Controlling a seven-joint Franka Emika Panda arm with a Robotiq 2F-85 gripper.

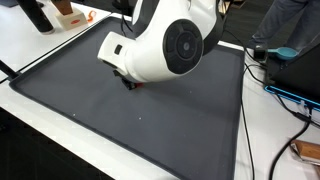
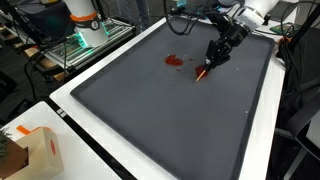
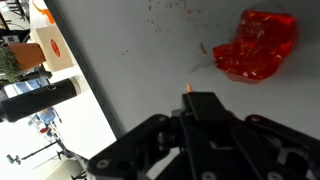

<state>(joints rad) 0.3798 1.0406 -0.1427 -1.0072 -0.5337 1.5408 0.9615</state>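
Observation:
My gripper point(image 2: 212, 60) hangs low over a dark grey mat point(image 2: 150, 110) and is shut on a thin orange-red stick, perhaps a pen point(image 2: 202, 72). The stick slants down, and its tip is at or just above the mat. In the wrist view the black fingers point(image 3: 205, 108) are pressed together, with only the pen's orange tip point(image 3: 187, 89) showing beyond them. A crumpled red translucent piece point(image 3: 258, 45) lies on the mat a short way past the tip, also visible in an exterior view point(image 2: 175, 61). In an exterior view the white arm hides most of the gripper point(image 1: 128, 80).
A white table border point(image 2: 70, 115) frames the mat. A cardboard box point(image 2: 40, 150) stands off the mat near a corner, with a black cylinder point(image 3: 40, 100) beside it. Another robot base point(image 2: 85, 25) stands at the back. Cables point(image 1: 285, 95) run past one edge.

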